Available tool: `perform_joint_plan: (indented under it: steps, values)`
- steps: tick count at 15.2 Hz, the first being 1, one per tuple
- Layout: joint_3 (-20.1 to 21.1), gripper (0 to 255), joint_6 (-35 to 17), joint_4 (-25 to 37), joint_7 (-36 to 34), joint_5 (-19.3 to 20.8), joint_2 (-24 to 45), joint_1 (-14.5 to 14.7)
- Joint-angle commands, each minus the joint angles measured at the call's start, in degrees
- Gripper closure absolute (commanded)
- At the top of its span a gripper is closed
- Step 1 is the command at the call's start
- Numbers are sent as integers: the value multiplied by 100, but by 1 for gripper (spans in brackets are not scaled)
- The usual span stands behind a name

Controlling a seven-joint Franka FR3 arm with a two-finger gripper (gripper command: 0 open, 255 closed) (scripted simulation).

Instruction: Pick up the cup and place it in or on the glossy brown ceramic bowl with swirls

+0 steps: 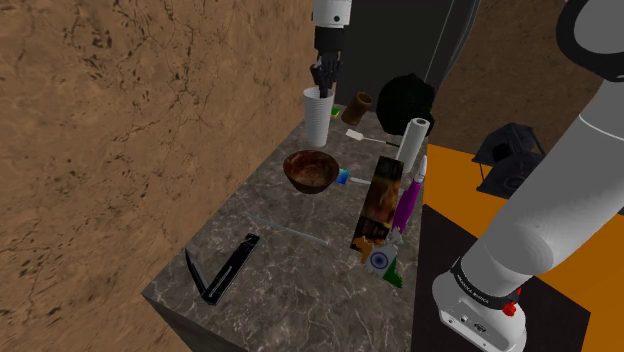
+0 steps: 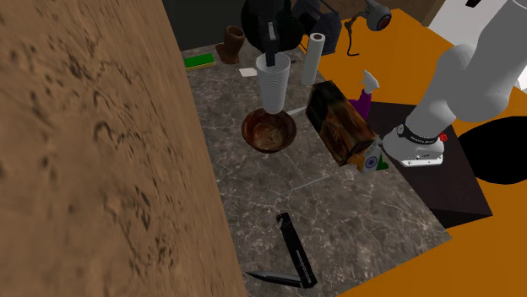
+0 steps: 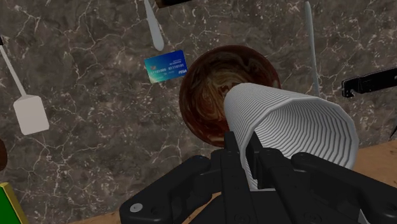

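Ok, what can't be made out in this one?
1. Wrist view: part of the brown swirled bowl is covered by the white ribbed cup clasped in the gripper.
2. Shoulder view: the blue card is mostly hidden behind the bowl.
3. Second exterior view: the purple spray bottle is largely hidden behind the brown box.

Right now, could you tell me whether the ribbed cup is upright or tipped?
Upright: the ribbed cup is mouth up, with the gripper clasping its rim from above.

Marble counter [image 1: 300, 285] — bowl [image 1: 311, 170], card [image 3: 165, 65], knife [image 1: 222, 268].
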State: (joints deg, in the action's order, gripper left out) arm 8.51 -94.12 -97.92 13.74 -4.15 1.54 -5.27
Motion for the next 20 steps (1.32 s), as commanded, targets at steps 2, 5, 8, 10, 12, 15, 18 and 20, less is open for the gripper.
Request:
perform_joint_plan:
  steps: [2, 5, 8, 10, 12, 15, 18, 20]
  values:
    - [-2, 255, -241, -259, 21, -4, -20, -2]
    - [-1, 255, -471, -484, 35, -6, -15, 0]
    - [1, 255, -698, -696, 49, -7, 0, 1]
    - [2, 255, -849, -830, 57, -7, 17, 3]
    - [3, 255, -998, -959, 65, -6, 39, 4]
    - [5, 255, -1222, -1141, 75, -5, 80, 7]
    - [6, 255, -1317, -1216, 80, -4, 101, 8]
    - [6, 255, -1317, -1216, 79, -4, 102, 8]
